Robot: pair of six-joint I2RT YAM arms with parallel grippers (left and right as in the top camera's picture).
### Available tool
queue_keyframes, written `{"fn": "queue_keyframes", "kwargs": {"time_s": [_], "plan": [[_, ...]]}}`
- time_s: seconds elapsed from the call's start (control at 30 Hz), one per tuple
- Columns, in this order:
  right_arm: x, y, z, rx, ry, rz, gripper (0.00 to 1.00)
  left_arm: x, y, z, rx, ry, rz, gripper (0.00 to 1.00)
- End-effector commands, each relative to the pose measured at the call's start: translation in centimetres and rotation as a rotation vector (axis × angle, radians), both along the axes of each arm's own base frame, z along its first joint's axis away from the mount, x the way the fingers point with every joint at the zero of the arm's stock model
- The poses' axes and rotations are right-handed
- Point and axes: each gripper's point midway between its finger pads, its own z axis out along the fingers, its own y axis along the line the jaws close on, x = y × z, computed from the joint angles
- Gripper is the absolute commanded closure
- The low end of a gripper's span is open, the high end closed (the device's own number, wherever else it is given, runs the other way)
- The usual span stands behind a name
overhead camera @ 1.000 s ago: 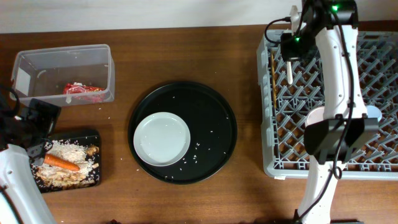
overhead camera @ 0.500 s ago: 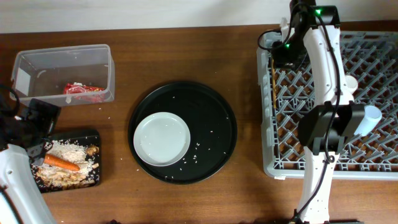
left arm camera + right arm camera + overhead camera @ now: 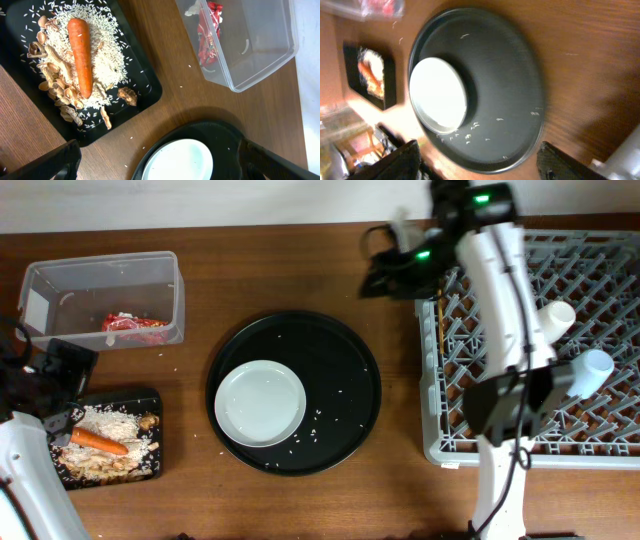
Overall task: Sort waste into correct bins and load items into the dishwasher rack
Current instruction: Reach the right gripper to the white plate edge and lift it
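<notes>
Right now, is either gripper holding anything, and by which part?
Nothing is held: the left gripper and the right gripper are both open and empty.

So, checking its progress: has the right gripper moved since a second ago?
Yes. The right gripper swung left, off the rack, over the table.

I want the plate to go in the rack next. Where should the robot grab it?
Probably the plate by its rim on the side facing the rack, coming down from above: it lies flat on the round tray, so only its edge offers a hold, and the tray has most room there.
</notes>
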Motion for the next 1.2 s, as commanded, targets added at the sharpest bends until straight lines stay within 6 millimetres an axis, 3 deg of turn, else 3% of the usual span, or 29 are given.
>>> {"fn": "queue_keyframes", "kwargs": {"time_s": [0.0,0.07,0.17,0.33,0.43,0.53,0.7,0.77,0.9,1.0,1.07,1.1,1.17], "plan": [[-1.9,4.2,-1.6,-0.161,-0.029,0.077,0.39,-0.2,0.2,0.1,0.002,0.000,0.020,0.01],[-2.5,6.6,-3.6,-0.279,-0.055,0.089,0.44,-0.2,0.2,0.1,0.002,0.000,0.020,0.01],[-3.6,10.3,-5.4,-0.295,-0.074,0.128,0.44,-0.2,0.2,0.1,0.002,0.000,0.020,0.01],[-4.7,13.4,-10.0,-0.336,-0.074,0.128,0.44,-0.2,0.2,0.1,0.002,0.000,0.020,0.01],[-5.3,13.9,-12.9,-0.347,-0.059,0.145,0.45,-0.2,0.2,0.1,0.002,0.000,0.020,0.01],[-5.9,13.5,-15.9,-0.369,-0.028,0.125,0.54,-0.2,0.2,0.1,0.002,0.000,0.020,0.01],[-7.3,12.9,-19.2,-0.390,0.016,0.123,0.71,-0.2,0.2,0.1,0.002,0.000,0.020,0.01],[-8.1,13.2,-20.3,-0.394,0.018,0.138,0.71,-0.2,0.2,0.1,0.002,0.000,0.020,0.01],[-9.0,13.9,-21.2,-0.397,0.015,0.144,0.72,-0.2,0.2,0.1,0.002,0.000,0.020,0.01],[-8.9,13.8,-21.3,-0.435,-0.006,0.119,0.85,-0.2,0.2,0.1,0.002,0.000,0.020,0.01],[-8.8,13.7,-21.2,-0.450,-0.013,0.117,0.87,-0.2,0.2,0.1,0.002,0.000,0.020,0.01],[-8.8,13.6,-21.2,-0.452,-0.010,0.116,0.94,-0.2,0.2,0.1,0.002,0.000,0.020,0.01],[-8.7,13.4,-20.9,-0.452,-0.011,0.110,0.96,-0.2,0.2,0.1,0.002,0.000,0.020,0.01]]}}
